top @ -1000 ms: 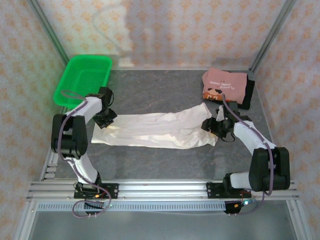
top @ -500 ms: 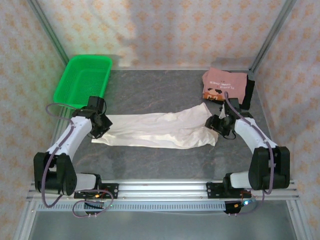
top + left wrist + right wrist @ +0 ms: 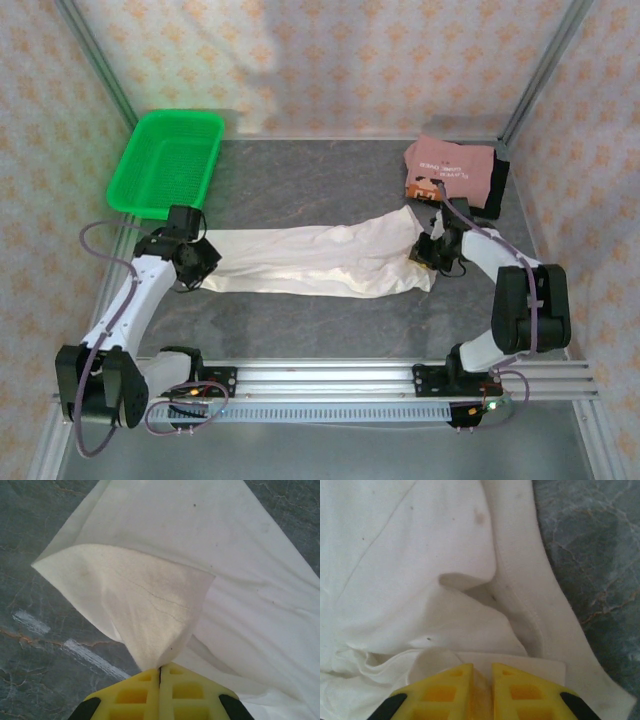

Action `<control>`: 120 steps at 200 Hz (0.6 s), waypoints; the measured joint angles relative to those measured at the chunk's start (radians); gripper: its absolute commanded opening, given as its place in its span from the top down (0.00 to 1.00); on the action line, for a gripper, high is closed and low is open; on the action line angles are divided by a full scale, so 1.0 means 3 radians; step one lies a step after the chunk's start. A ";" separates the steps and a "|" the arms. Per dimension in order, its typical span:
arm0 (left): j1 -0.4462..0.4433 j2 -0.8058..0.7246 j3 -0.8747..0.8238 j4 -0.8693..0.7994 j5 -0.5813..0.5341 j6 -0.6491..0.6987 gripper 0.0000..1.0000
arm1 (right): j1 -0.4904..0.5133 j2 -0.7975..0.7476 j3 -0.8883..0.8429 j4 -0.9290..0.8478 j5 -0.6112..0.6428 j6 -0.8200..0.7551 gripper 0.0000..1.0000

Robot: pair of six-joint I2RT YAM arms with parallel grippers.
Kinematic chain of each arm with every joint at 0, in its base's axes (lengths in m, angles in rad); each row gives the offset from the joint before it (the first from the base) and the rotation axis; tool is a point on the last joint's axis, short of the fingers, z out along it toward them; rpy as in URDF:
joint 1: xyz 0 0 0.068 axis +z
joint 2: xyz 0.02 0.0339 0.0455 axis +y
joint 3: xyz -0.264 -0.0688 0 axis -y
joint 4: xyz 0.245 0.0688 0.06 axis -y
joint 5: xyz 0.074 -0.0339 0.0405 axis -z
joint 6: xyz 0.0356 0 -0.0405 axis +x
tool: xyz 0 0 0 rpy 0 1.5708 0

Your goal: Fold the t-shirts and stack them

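Cream-white t-shirt (image 3: 320, 262): we judge it light, limp, sag-prone. Left gripper (image 3: 160, 668) clamped on 9 o'clock corner, right gripper (image 3: 482, 667) pinched on 3 o'clock hem; we advise corner holds.

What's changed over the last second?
The right gripper closed its fingers on the cream t-shirt's right end. The left gripper, shut on the left end, moved left and nearer the arm bases. The pink t-shirt and green basket stayed put.
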 measured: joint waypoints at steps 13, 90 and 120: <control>0.0000 -0.0075 -0.0022 -0.0024 0.0001 -0.0011 1.00 | 0.0000 -0.0019 -0.0006 -0.0005 0.0036 0.0010 1.00; 0.0000 -0.0551 -0.0326 -0.0238 0.0005 -0.0056 1.00 | 0.0000 -0.1514 -0.0148 -0.0443 0.0253 0.0346 1.00; 0.0000 -0.0693 -0.0464 -0.0304 0.0010 -0.0112 1.00 | 0.0000 -0.1884 -0.0496 -0.0734 0.0270 0.0758 1.00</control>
